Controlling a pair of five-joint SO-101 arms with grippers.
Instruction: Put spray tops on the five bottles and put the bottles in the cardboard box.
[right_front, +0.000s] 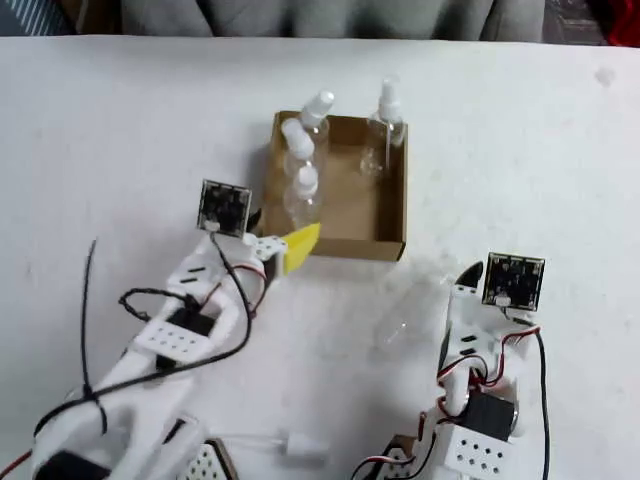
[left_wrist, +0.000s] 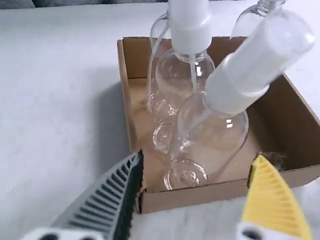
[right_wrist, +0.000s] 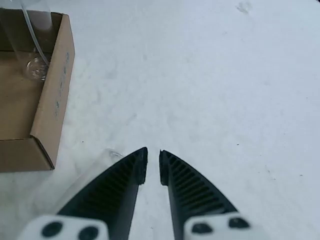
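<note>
With 4 capped clear plastic bottles standing in the brown cardboard box mid-table, the open left gripper at its near edge risks toppling them, while the empty, nearly closed right gripper could roll the 5th, uncapped bottle away.

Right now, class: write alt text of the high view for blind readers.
Four clear plastic bottles with white spray tops stand in a brown cardboard box on a white table. A fifth bottle, topless, lies by the right gripper; the open left gripper is at the box.
</note>
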